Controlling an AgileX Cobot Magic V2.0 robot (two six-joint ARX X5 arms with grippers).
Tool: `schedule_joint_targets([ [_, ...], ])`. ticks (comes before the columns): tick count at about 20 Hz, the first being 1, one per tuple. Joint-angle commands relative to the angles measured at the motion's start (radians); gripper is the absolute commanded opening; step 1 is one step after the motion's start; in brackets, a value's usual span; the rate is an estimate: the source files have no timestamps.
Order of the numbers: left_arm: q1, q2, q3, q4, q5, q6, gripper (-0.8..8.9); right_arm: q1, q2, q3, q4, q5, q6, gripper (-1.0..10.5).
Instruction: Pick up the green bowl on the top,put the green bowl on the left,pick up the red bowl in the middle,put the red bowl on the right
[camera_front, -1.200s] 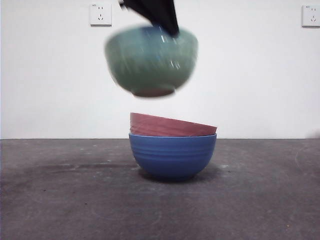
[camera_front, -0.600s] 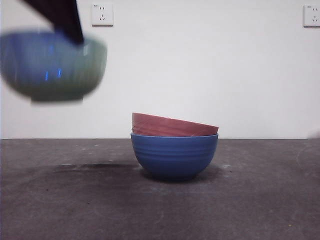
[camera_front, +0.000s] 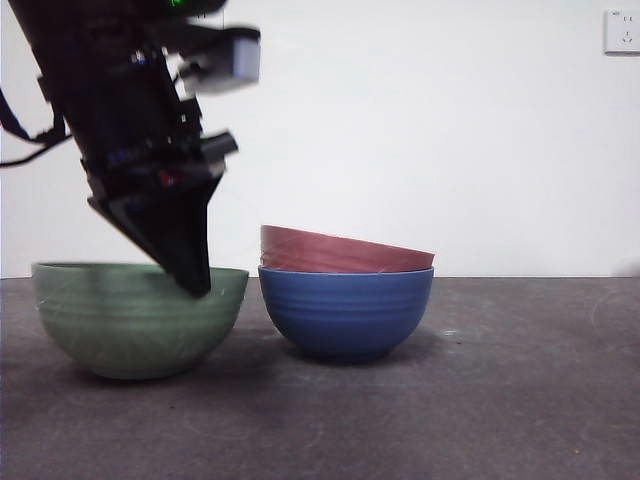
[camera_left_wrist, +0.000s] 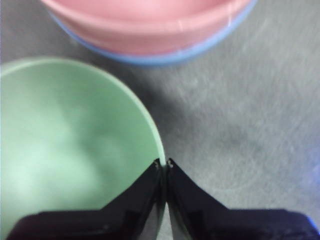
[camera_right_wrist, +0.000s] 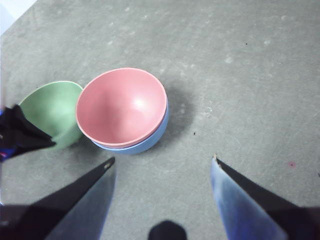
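Green bowl (camera_front: 138, 318) down on the table (camera_front: 500, 400), just beside the blue bowl (camera_front: 346, 312), rims close, possibly touching. Left gripper (camera_left_wrist: 164, 164) pinched tight on the green rim, one jaw inside the wall, one outside. Red bowl (camera_front: 345, 252) nested in the blue one, tilted, not yet picked. Right gripper (camera_right_wrist: 162, 165) high above the pair, jaws wide apart, nothing held. Risks from here, as a judgement: lifting away before the jaws part, dragging or tipping the green bowl into the blue one; a sideways exit nudging the tilted red bowl; a later grasp on red lifting blue along with it.
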Motion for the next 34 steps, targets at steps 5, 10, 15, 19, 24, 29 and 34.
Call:
schedule_joint_targets([
  [5, 0.003, -0.024, -0.002, -0.036, -0.005, 0.011, 3.19, 0.013, 0.010, 0.003, 0.027, -0.004, 0.010, 3.2],
  [10, 0.005, -0.187, 0.075, -0.142, -0.002, -0.023, 3.19, 0.146, 0.105, 0.039, 0.080, -0.003, 0.009, 3.3],
  [15, 0.040, -0.402, 0.163, -0.189, -0.003, -0.109, 3.22, 0.359, 0.343, 0.167, 0.071, 0.075, -0.026, 3.9],
  [19, 0.117, -0.579, 0.190, -0.223, -0.003, -0.121, 3.21, 0.516, 0.559, 0.262, 0.067, 0.208, -0.058, 3.8],
  [24, 0.186, -0.752, 0.190, -0.307, -0.006, -0.127, 3.18, 0.612, 0.792, 0.327, 0.133, 0.243, -0.066, 3.7],
  [29, 0.191, -0.787, 0.190, -0.378, -0.017, -0.127, 3.14, 0.642, 0.941, 0.327, 0.213, 0.272, -0.066, 2.6],
  [34, 0.191, -0.786, 0.190, -0.403, -0.033, -0.127, 3.14, 0.654, 0.941, 0.327, 0.236, 0.294, -0.085, -0.1],
])
